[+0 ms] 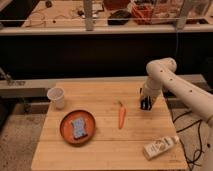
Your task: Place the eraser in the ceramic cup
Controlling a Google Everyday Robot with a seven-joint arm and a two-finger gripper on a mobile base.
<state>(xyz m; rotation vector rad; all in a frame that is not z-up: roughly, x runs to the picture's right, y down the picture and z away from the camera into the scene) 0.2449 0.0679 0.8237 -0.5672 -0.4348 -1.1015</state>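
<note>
The gripper (145,102) is shut, well above the table. The ceramic cup (56,97) is standing well apart, far beyond the carrot (121,115).

Black gripper (145,105) right of orange carrot (121,116), whitish ceramic cup (56,97)
</note>
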